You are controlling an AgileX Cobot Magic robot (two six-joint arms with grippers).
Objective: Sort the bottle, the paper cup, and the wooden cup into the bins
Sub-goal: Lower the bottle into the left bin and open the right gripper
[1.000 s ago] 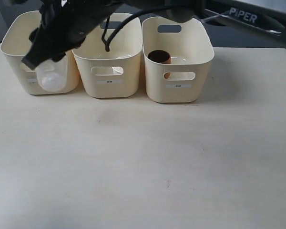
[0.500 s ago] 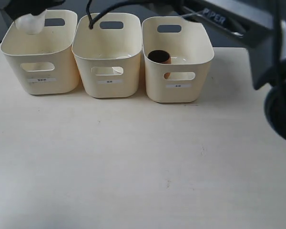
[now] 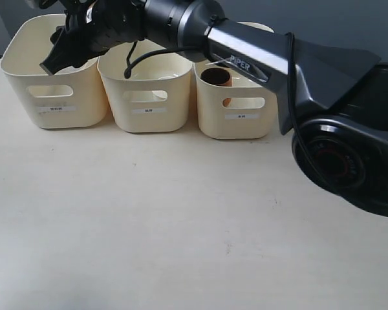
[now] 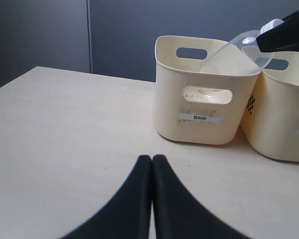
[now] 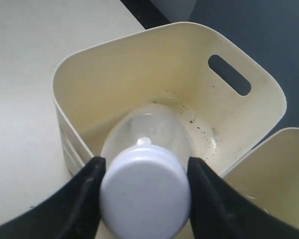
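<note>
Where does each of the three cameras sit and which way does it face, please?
Exterior view: in front of and above the table, facing the three bins; the right arm crosses to the left bin.
Left wrist view: low over the table, facing the left bin side-on; its shut jaws show.
Right wrist view: above the left bin, looking into it; its jaws clamp the bottle at the cap.
Shared: both wrist views show the bottle over the left bin.

The right arm is stretching across from the right, its wrist reaching over the leftmost bin [image 3: 55, 84]. The right gripper [image 5: 144, 196] is pinching the bottle [image 5: 145, 189] by its white cap, one finger on either side. The left gripper [image 4: 151, 164] is hanging low, short of that bin, fingertips pressing together.
</note>
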